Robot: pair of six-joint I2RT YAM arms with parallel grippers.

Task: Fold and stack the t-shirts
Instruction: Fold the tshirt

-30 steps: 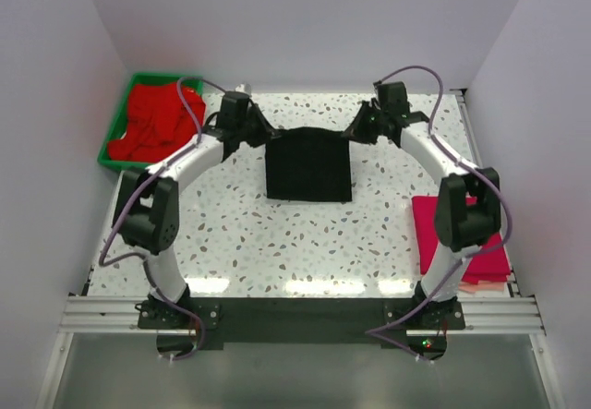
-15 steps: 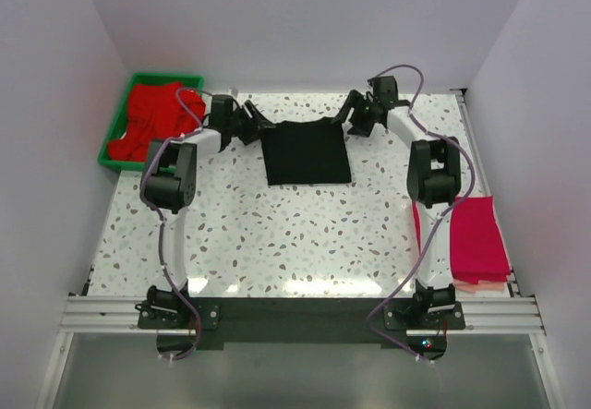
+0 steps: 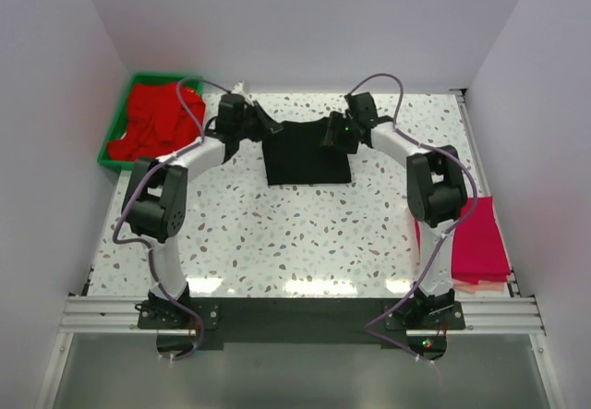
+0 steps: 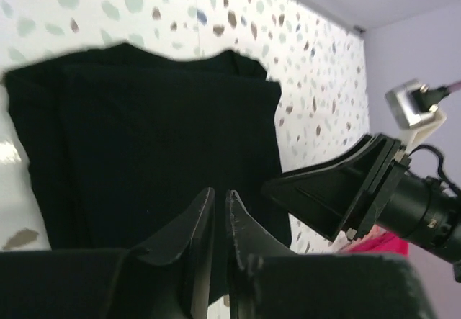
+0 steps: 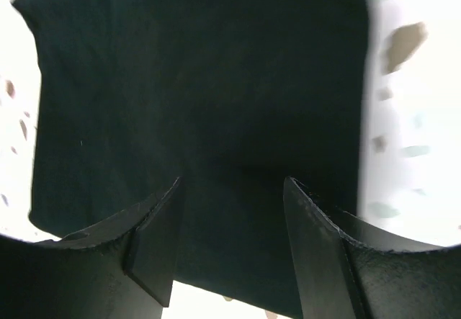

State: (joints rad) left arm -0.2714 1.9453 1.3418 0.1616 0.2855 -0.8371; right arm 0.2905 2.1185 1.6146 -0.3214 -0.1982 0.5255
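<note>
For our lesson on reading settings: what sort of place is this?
Probably a robot lab cell: bare white walls around a speckled table, left arm and right arm mounted on a metal rail.

A white table (image 3: 277,243) flecked with grey and brown speckles, seen from above. A black t-shirt (image 3: 307,155), only partly folded, lies at the far middle. A green tray (image 3: 118,163) sits at the far left corner. A folded magenta-pink t-shirt (image 3: 480,238) lies at the right edge, toward the near side, well apart from the black one.
</note>
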